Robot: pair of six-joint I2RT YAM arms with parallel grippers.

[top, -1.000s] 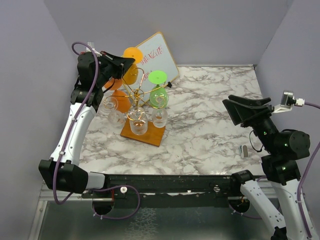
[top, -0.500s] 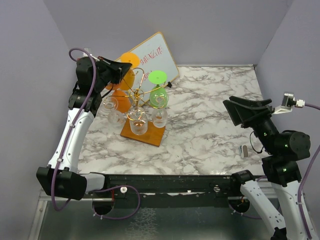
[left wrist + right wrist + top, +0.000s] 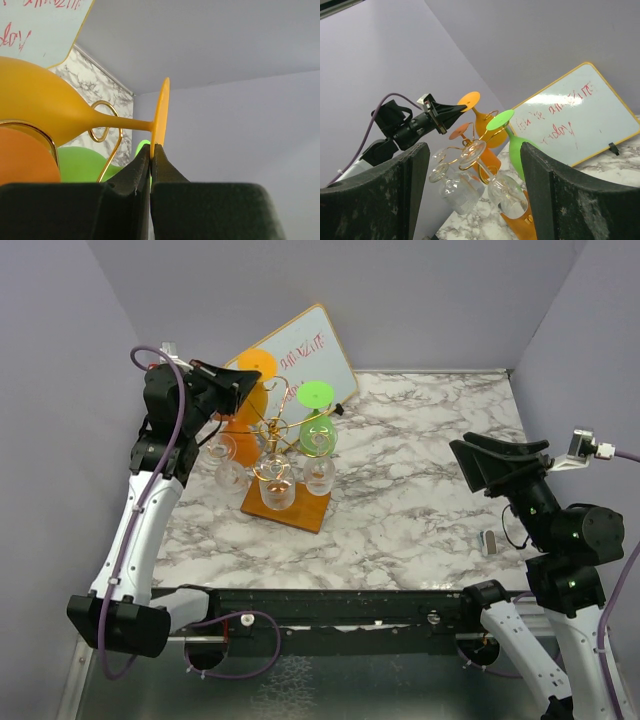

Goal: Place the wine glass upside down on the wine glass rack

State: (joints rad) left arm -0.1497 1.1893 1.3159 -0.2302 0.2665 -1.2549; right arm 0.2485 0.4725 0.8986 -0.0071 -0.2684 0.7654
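Observation:
My left gripper (image 3: 240, 380) is shut on the round foot of a yellow-orange wine glass (image 3: 252, 390), held upside down and tilted at the back left of the wine glass rack (image 3: 272, 430). In the left wrist view the jaws (image 3: 151, 150) pinch the foot edge-on, and the glass (image 3: 45, 100) has its stem beside a gold curl of the rack (image 3: 102, 122). I cannot tell whether the stem rests in the curl. The rack's wooden base (image 3: 300, 512) sits on the marble table. My right gripper (image 3: 490, 462) is open and empty, far right of the rack (image 3: 470, 146).
A green glass (image 3: 318, 430), a darker orange glass (image 3: 240, 432) and clear glasses (image 3: 275, 482) hang upside down on the rack. A tilted whiteboard (image 3: 312, 348) stands behind it. A small grey object (image 3: 489, 541) lies at the right of the table (image 3: 420, 490).
My left gripper has moved a little left and nearer with the yellow-orange glass's foot held in it. The right arm has barely moved.

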